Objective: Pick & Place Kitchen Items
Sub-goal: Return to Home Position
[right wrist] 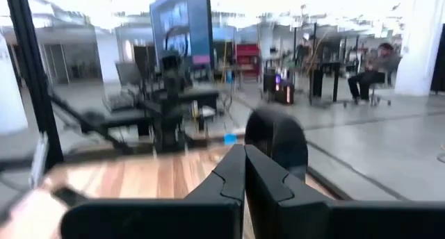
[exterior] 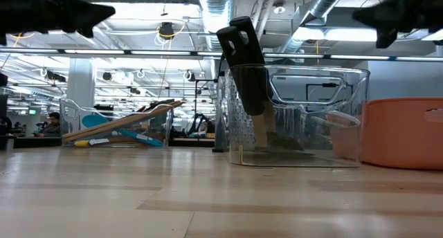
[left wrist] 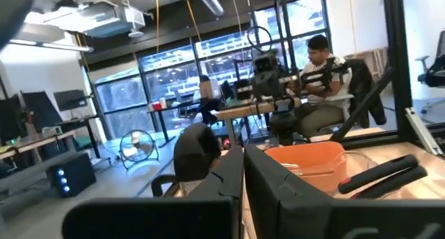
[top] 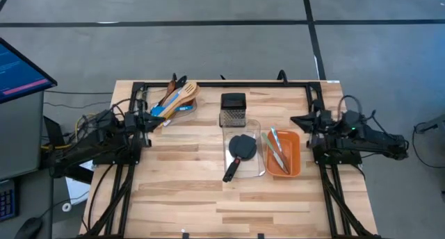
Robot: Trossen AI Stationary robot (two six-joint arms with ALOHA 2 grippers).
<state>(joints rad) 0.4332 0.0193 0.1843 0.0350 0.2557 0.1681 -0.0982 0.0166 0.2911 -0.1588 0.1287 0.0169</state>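
Observation:
Several wooden, blue and yellow utensils [top: 174, 100] lie heaped in a clear tray at the far left; the heap also shows in the low view [exterior: 118, 127]. A steel box grater [top: 233, 108] stands at the far middle. A black turner [top: 240, 150] lies in a clear bin [top: 259, 138], its handle [exterior: 242, 51] leaning over the bin's rim. Two knives [top: 278, 152] lie in an orange bin [top: 295, 155]. My left gripper [left wrist: 243, 166] is shut and empty, raised at the table's left [top: 148, 122]. My right gripper [right wrist: 245, 166] is shut and empty, raised at the right [top: 295, 121].
A black frame rail [top: 229, 84] runs along the table's far edge. The near half of the wooden table top [top: 208, 204] is bare. A monitor [top: 17, 69] stands off the left side. A seated person [left wrist: 327, 65] shows in the room beyond the table.

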